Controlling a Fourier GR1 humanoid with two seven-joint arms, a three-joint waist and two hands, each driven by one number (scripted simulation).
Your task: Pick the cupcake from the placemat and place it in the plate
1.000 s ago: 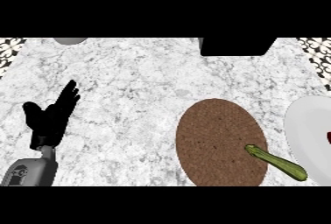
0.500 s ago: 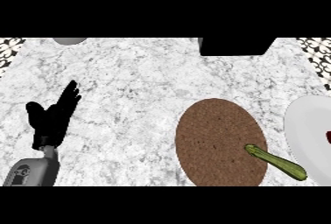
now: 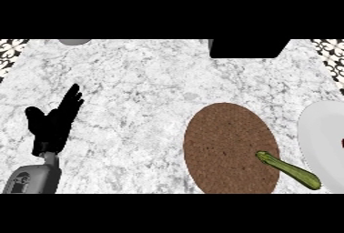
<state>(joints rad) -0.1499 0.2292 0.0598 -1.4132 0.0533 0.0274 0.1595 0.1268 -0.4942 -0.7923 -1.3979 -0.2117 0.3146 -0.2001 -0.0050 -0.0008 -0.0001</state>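
A brown oval placemat (image 3: 230,146) lies on the marble counter at the lower right. No cupcake shows on it. A white plate (image 3: 322,136) sits at the right edge, partly cut off, with a small dark red bit (image 3: 342,143) on it at the frame's border. My left hand (image 3: 55,120) rests open at the left, fingers pointing up, far from the placemat. My right hand is out of sight.
A green zucchini (image 3: 289,169) lies across the placemat's lower right edge, toward the plate. A black object (image 3: 247,48) stands at the back right. A grey round thing (image 3: 74,41) peeks in at the back left.
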